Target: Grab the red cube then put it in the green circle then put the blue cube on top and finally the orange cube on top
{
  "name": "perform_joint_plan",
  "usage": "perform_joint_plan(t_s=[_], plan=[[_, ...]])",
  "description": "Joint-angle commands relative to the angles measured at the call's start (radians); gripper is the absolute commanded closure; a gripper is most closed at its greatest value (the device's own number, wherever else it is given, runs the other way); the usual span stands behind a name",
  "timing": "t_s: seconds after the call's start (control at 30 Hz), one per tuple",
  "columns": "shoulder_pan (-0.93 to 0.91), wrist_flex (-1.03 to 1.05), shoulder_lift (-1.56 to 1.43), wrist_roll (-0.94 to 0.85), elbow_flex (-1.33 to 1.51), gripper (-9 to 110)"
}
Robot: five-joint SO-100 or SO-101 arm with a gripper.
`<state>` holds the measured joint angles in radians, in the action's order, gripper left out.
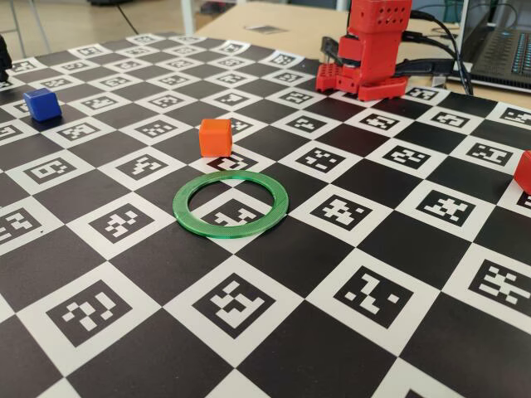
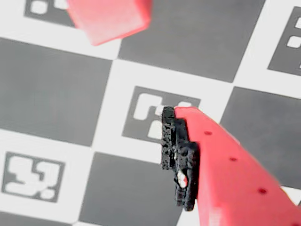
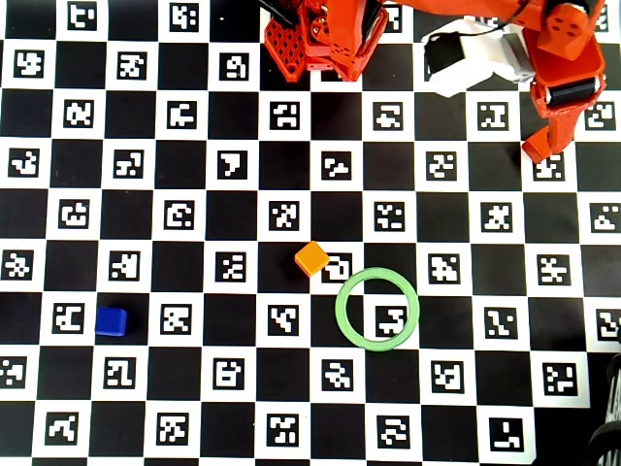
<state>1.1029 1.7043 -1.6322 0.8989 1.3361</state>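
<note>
Scene: A checkerboard surface [image 3: 301, 349] printed with coded markers carried three cubes and a ring, all lying apart, with nothing yet stacked.
Green circle: The green circle [image 3: 377, 309] lay flat just right of centre in the overhead view, its open middle empty, ready to receive the first cube.
Orange cube: The orange cube [image 3: 311, 258] sat just up and left of the ring, near it but not touching, the last piece the stack would need.
Blue cube: The blue cube [image 3: 112, 321] rested alone at the lower left of the overhead view, well apart from the ring.
Red cube: The red cube [image 2: 109, 19] showed at the top left of the wrist view, ahead of the arm; in the fixed view a red edge at the far right [image 1: 523, 172] was probably the same cube, well apart from the ring.
Arm: The red arm reached toward the upper right of the overhead view, apparently lined up on the red cube because that piece goes first.
Fingers: One red finger with a black pad [image 2: 178, 155] crossed the lower right of the wrist view, above bare board; whether the fingers stood apart or together could not be told, as its partner was out of frame.
Progress: Judged an opening approach, with no cube placed.
</note>
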Motion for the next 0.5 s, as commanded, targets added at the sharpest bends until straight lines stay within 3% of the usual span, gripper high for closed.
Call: perform_joint_plan(t_s=[0.0,0.47], plan=[[0.031,-0.011,0.017,0.008,-0.063,61],[0.044,-0.091,0.135,0.018,-0.011,51]])
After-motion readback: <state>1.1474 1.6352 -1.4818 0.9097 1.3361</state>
